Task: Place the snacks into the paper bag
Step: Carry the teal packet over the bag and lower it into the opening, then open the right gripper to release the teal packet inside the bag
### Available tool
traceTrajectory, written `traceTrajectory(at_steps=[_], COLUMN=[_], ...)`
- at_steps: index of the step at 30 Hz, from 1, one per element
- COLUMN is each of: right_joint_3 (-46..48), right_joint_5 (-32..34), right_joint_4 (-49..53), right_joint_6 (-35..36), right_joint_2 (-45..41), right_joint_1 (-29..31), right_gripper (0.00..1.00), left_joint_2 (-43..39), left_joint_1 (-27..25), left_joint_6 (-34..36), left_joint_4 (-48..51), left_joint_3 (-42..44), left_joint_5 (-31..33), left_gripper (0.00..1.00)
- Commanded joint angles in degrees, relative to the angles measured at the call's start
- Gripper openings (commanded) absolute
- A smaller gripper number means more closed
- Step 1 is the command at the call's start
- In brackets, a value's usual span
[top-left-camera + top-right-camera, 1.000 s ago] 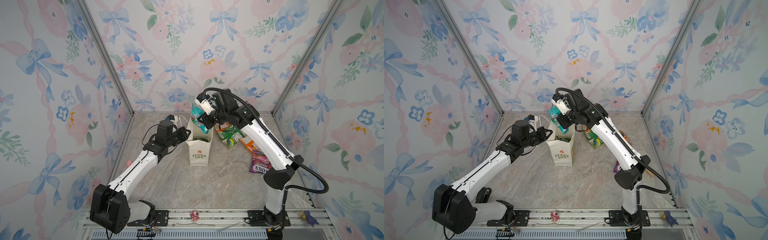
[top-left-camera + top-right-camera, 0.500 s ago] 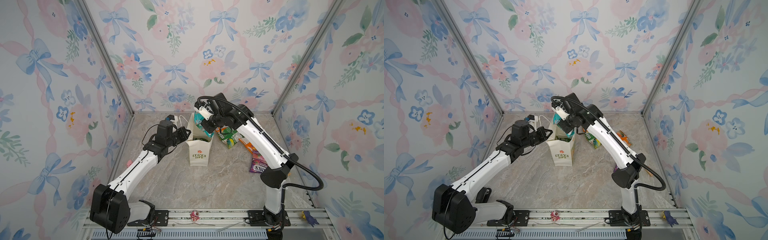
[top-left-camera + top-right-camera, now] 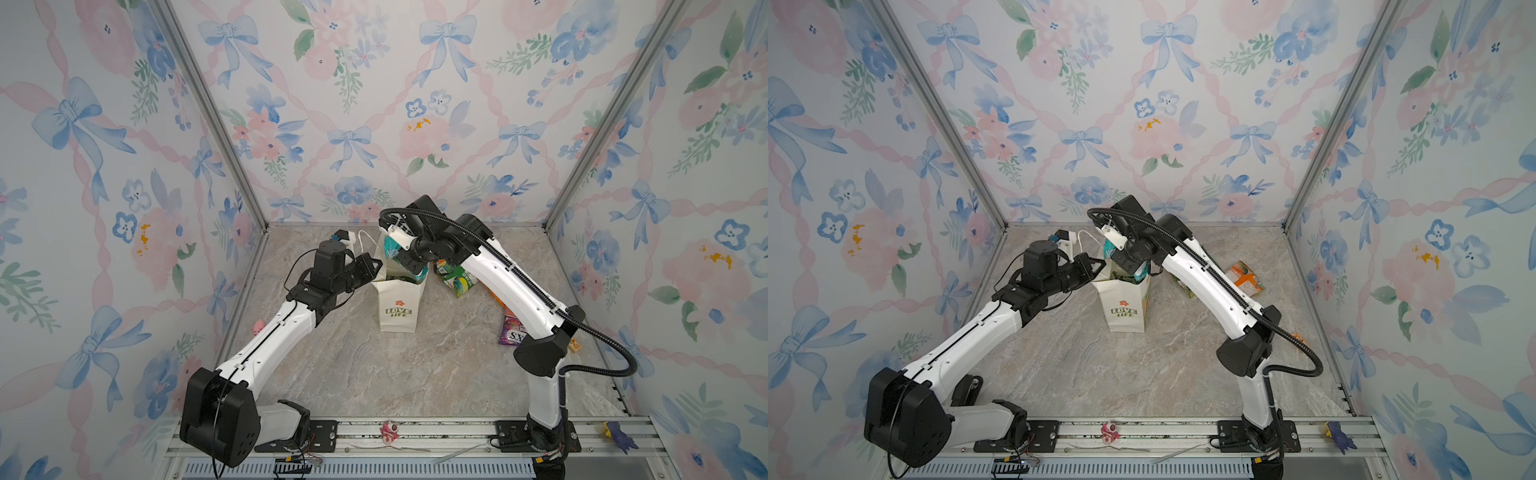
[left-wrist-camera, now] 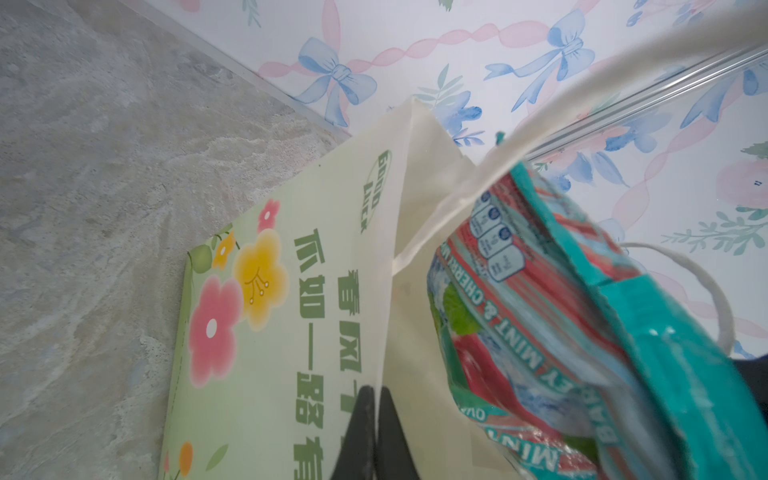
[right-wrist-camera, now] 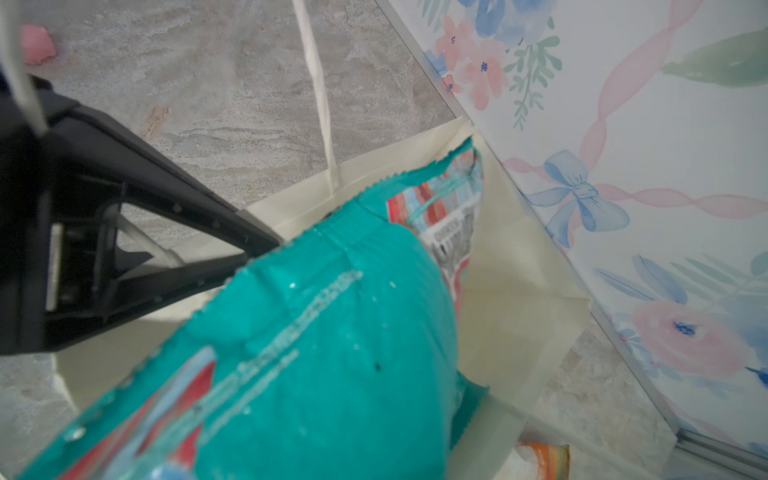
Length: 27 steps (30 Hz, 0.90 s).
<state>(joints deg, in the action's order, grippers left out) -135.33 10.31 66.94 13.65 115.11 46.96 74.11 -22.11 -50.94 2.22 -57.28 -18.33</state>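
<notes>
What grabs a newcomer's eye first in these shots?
The teal packet, gripped by the right claw, pokes into the top of the paper bag at the back middle of the table. The left claw pinches the bag's rim; a green packet and a purple packet lie loose to the right.

**Work surface: grey marble-pattern tabletop [image 3: 395, 374]**
A cream-white paper carrier bag [image 3: 398, 309] stands upright toward the rear. Right of it lie a green glossy snack packet [image 3: 457, 280], an orange snack packet [image 3: 1245, 278] and a purple candy packet [image 3: 512, 332]. A small pink figure [image 3: 258, 326] rests at the left edge.
</notes>
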Motion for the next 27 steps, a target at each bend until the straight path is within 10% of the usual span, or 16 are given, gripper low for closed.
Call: traceTrajectory(at_steps=[1, 27], right_joint_3=[-1.8, -0.9], right_joint_5=[2.4, 1.9], right_joint_4=[1.1, 1.8], right_joint_6=[1.1, 1.6], right_joint_2=[0.4, 1.0], right_joint_1=[0.5, 1.1], right_gripper=[0.03, 0.39], left_joint_2=[0.3, 0.4], left_joint_1=[-0.2, -0.2], left_joint_6=[-0.4, -0.4], left_joint_4=[-3.3, -3.3], left_joint_3=[0.6, 0.2], left_joint_5=[-1.1, -1.1], left_gripper=[0.0, 0.0])
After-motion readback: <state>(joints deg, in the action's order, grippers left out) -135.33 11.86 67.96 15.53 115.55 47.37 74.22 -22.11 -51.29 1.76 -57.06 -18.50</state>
